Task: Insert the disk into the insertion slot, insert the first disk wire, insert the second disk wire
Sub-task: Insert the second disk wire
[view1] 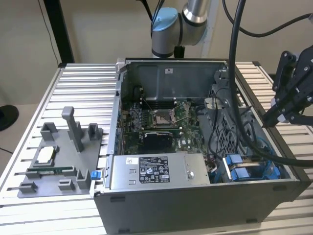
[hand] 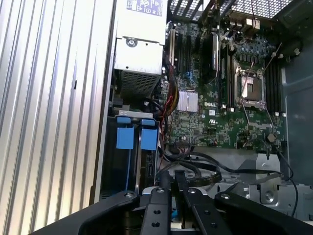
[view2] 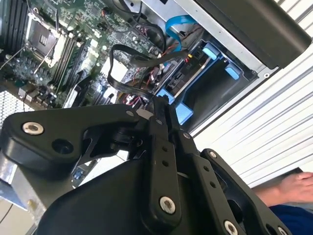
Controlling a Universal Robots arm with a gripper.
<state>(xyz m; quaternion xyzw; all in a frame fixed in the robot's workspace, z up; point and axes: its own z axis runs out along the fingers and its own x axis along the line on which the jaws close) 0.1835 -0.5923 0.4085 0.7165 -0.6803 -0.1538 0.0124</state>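
As the disk (view1: 243,171) seems already seated in the slot (hand: 111,166), at the near corner of the case (view1: 195,208) on the exterior view's right, I judge the wire step is in hand; the gripper (view1: 268,121) hovers above that corner, its fingers pressed together with nothing visible between them; this step calls for fine aiming among loose cables (view2: 122,55); the disk shows bright blue carrier tabs, side by side.

Robotics lab or test workshop. Evidence: slatted aluminium table (view1: 49,98) carrying an open computer case (view1: 195,205) (panel off, motherboard (view1: 156,122) exposed), a grey fixture tray (view1: 54,171) beside it, and a robot arm (view1: 168,29) behind.
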